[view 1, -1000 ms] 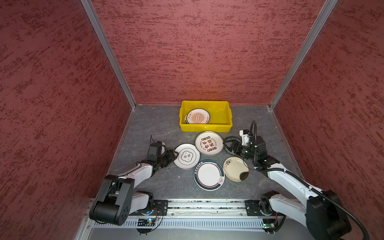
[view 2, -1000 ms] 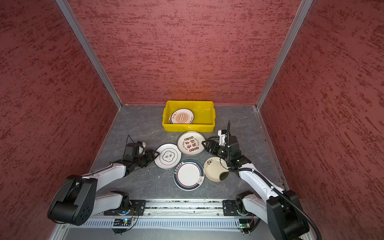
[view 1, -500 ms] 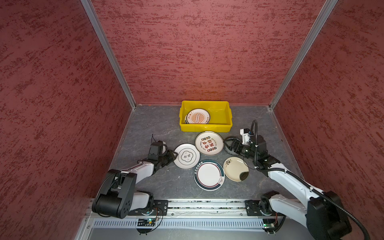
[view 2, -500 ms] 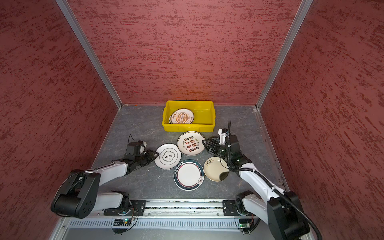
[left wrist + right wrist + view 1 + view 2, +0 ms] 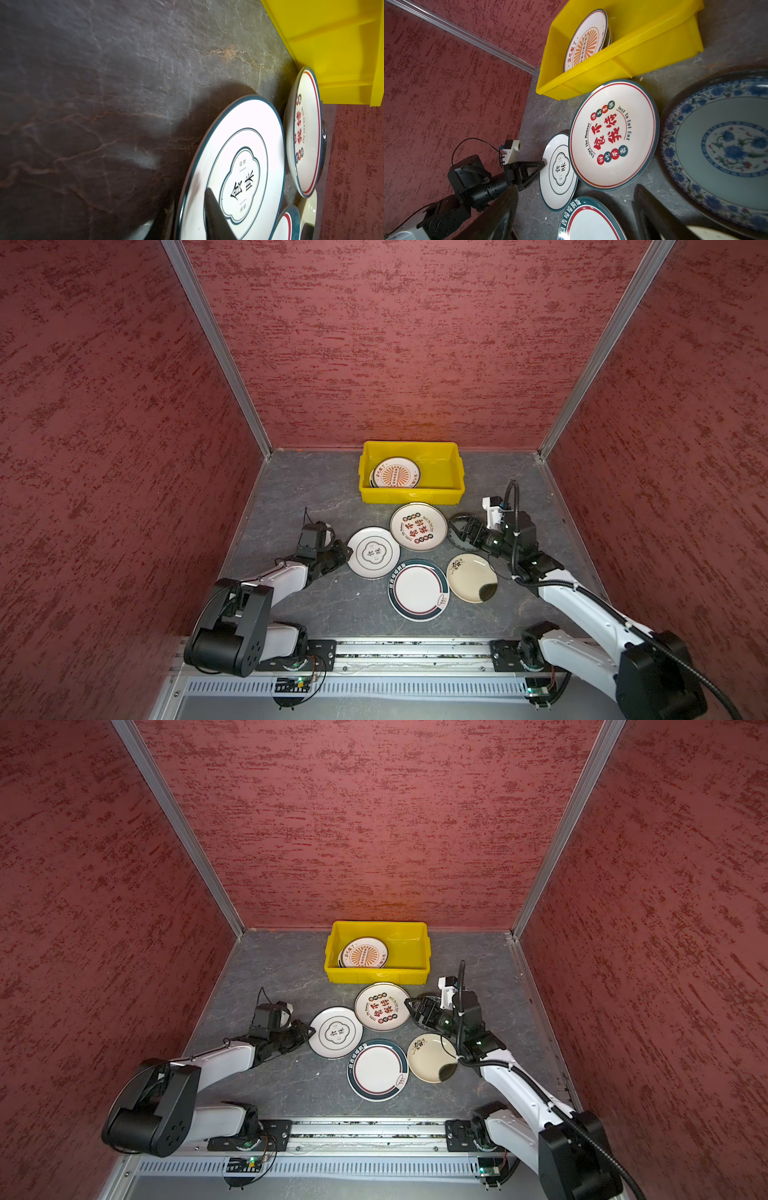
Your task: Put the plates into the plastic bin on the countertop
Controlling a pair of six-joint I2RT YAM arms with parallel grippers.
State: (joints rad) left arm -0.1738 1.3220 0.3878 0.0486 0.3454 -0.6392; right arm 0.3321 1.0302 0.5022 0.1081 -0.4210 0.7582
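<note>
1. My left tool [image 5: 341, 549] lies low at the left edge of the clover plate [image 5: 373, 552]. In the left wrist view one finger [image 5: 216, 218] reaches over the top of the plate. The other finger sits outside the rim. The gap between them is small, but I cannot tell if they pinch the rim.
2. My right tool [image 5: 464, 532] is spread wide and has nothing in it. It hangs over the blue flower plate [image 5: 724, 149] and covers most of that plate in both top views.
3. The yellow bin [image 5: 411, 493] sits at the back of the counter [image 5: 299, 489], close to the back wall. A sunburst plate [image 5: 396, 472] tops a small stack in its left half. Its right half shows bare yellow floor.
4. The red-letter plate [image 5: 418, 526] lies just in front of the bin, its far edge beside the bin's front wall. The clover plate is just beside it on the left, and the blue flower plate is on its right.
5. Nearer to me, the teal ring plate [image 5: 418, 590] and the cream plate [image 5: 471, 577] lie side by side, rims almost touching.
6. The widest bare counter runs from my left tool up to the left wall [image 5: 124, 448].
</note>
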